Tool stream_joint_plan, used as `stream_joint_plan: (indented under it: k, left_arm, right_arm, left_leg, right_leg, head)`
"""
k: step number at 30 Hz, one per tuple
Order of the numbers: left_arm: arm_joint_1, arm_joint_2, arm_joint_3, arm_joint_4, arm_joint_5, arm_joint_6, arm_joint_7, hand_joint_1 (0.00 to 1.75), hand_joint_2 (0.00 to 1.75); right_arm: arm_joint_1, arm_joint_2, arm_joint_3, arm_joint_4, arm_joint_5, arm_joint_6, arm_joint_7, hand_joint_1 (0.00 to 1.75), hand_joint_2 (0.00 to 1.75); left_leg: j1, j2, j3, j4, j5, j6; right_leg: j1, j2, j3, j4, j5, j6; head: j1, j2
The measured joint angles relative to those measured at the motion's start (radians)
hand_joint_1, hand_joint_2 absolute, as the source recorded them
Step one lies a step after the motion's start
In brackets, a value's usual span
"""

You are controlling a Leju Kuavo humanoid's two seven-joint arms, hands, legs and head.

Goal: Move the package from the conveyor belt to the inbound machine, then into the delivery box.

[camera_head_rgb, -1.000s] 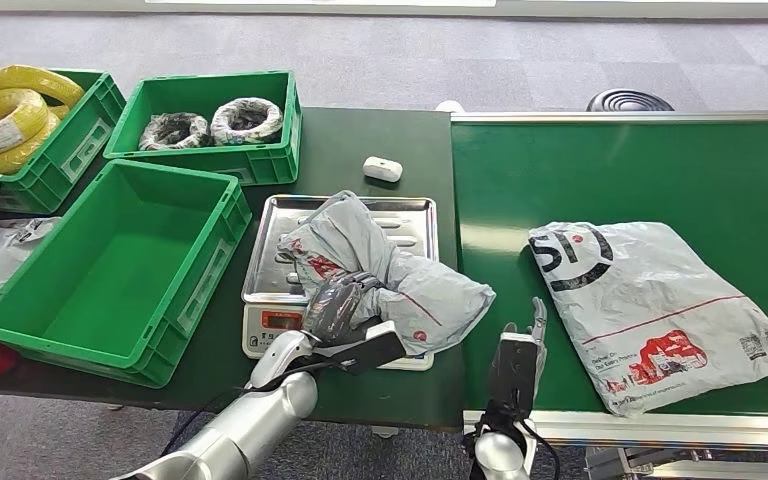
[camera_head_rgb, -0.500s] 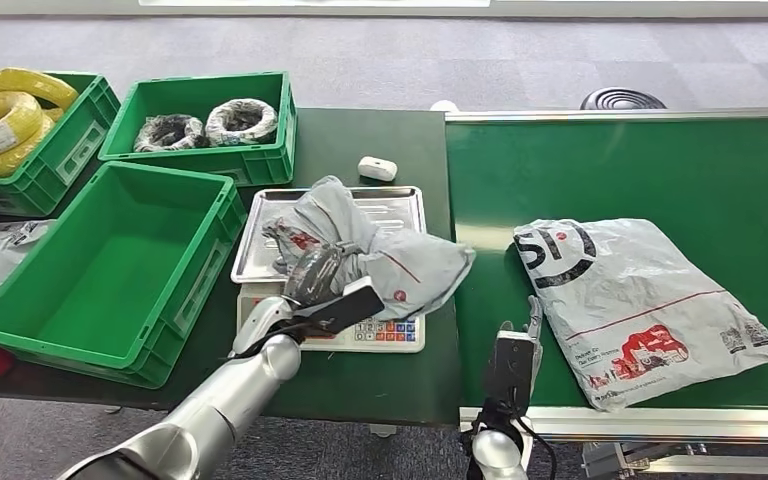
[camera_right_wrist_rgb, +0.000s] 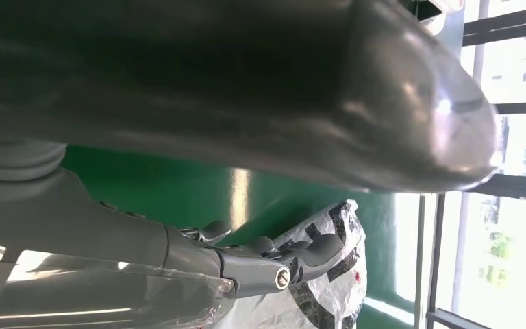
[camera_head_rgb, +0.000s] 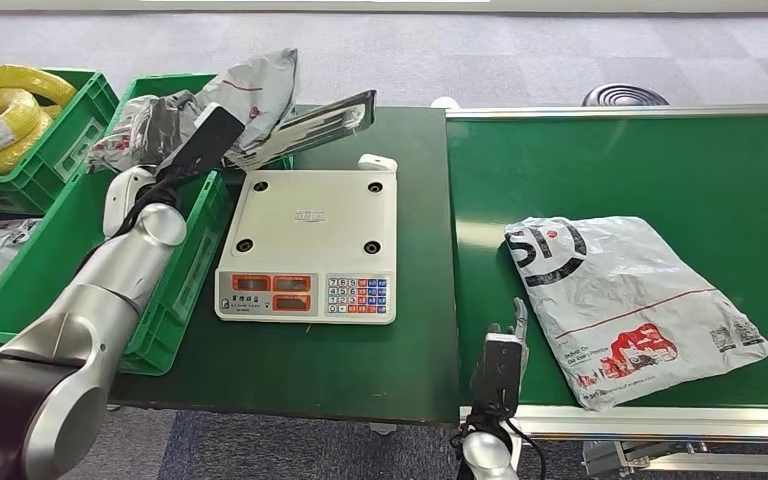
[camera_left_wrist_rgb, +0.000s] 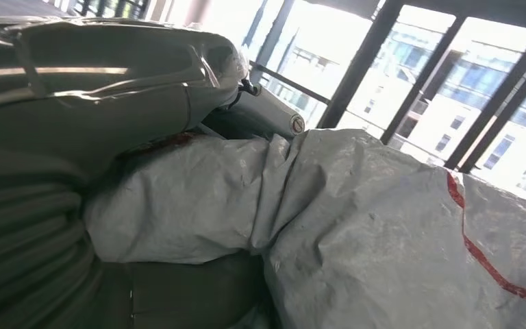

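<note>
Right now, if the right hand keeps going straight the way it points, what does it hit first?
Probably the grey package on the conveyor belt. The right hand points across the belt toward its far side, the bag just beside it; depth is unclear.

A dark green table (camera_head_rgb: 360,370) is standing on a grey carpeted floor (camera_head_rgb: 520,50). A white scale (camera_head_rgb: 307,246) is sitting at its middle, keypad toward the near edge, with a small white device (camera_head_rgb: 377,162) lying just beyond its far right corner. A large green crate (camera_head_rgb: 175,290) is sitting to the left of the scale, and a green crate with yellow coils (camera_head_rgb: 30,125) is standing at the far left. To the right, a green conveyor belt (camera_head_rgb: 650,165) is adjoining the table, with a grey printed package (camera_head_rgb: 625,305) lying flat on it.
</note>
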State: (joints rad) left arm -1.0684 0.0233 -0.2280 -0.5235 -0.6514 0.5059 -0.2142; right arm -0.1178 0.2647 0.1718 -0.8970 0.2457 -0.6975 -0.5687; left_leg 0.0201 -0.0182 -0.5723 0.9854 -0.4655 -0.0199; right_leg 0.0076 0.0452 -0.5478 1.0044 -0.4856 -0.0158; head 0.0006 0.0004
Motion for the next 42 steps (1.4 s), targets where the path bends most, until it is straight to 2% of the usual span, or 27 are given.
stream_joint_plan:
  k: [6, 21, 28, 34, 35, 39, 40, 42]
  left_arm:
    - [-0.029, 0.028, 0.047, 0.046, 0.003, 0.009, 0.003, 1.37, 1.75]
    - [-0.028, 0.031, 0.082, 0.101, 0.004, 0.013, -0.014, 1.34, 1.75]
    - [-0.019, 0.045, 0.084, 0.125, -0.053, 0.054, 0.068, 1.38, 1.75]
    - [0.033, 0.064, 0.098, 0.151, -0.065, 0.130, 0.131, 1.36, 1.75]
    - [0.044, 0.067, 0.104, 0.155, -0.064, 0.143, 0.134, 1.31, 1.75]
    - [0.089, 0.071, 0.129, 0.169, -0.048, 0.168, 0.137, 0.75, 1.75]
    - [0.098, 0.071, 0.135, 0.172, -0.045, 0.170, 0.137, 0.71, 1.75]
    - [0.114, 0.071, 0.146, 0.178, -0.041, 0.172, 0.137, 0.33, 1.75]
  right_arm:
    - [0.000, 0.005, 0.000, 0.012, 0.002, 0.000, -0.008, 0.00, 0.00]
    - [0.010, 0.008, -0.008, 0.013, 0.028, 0.000, 0.007, 0.00, 0.00]
    - [0.022, 0.008, -0.011, -0.003, 0.030, 0.000, 0.012, 0.00, 0.00]
    - [0.032, 0.009, -0.017, -0.015, 0.038, 0.000, 0.013, 0.00, 0.00]
    - [0.032, 0.010, -0.019, -0.016, 0.040, 0.000, 0.012, 0.00, 0.00]
    - [0.036, 0.018, -0.027, -0.015, 0.042, 0.000, -0.006, 0.00, 0.00]
    - [0.037, 0.020, -0.030, -0.015, 0.042, 0.000, -0.011, 0.00, 0.00]
    - [0.040, 0.023, -0.034, -0.015, 0.041, 0.000, -0.016, 0.00, 0.00]
  left_leg:
    - [-0.001, -0.001, -0.003, 0.000, 0.000, 0.000]
    - [-0.001, -0.003, -0.005, 0.000, 0.000, 0.000]
    - [-0.001, -0.003, -0.006, 0.000, 0.000, 0.000]
    - [-0.001, -0.003, -0.006, 0.000, 0.000, 0.000]
    - [-0.001, -0.003, -0.006, 0.000, 0.000, 0.000]
    - [-0.001, -0.003, -0.006, 0.000, 0.000, 0.000]
    - [-0.001, -0.003, -0.006, 0.000, 0.000, 0.000]
    - [-0.001, -0.003, -0.007, 0.000, 0.000, 0.000]
  right_leg:
    - [-0.002, -0.001, -0.002, 0.000, 0.000, 0.000]
    - [-0.002, -0.002, -0.004, 0.000, 0.000, 0.000]
    - [-0.002, -0.002, -0.005, 0.000, 0.000, 0.000]
    - [-0.002, -0.002, -0.006, 0.000, 0.000, 0.000]
    - [-0.002, -0.002, -0.006, 0.000, 0.000, 0.000]
    - [-0.002, -0.002, -0.006, 0.000, 0.000, 0.000]
    - [-0.002, -0.002, -0.006, 0.000, 0.000, 0.000]
    - [-0.002, -0.002, -0.006, 0.000, 0.000, 0.000]
  head:
    - [0.000, 0.000]
    - [0.000, 0.000]
    - [0.000, 0.000]
    - [0.000, 0.000]
    - [0.000, 0.000]
    - [0.000, 0.000]
    - [0.000, 0.000]
    - [0.000, 0.000]
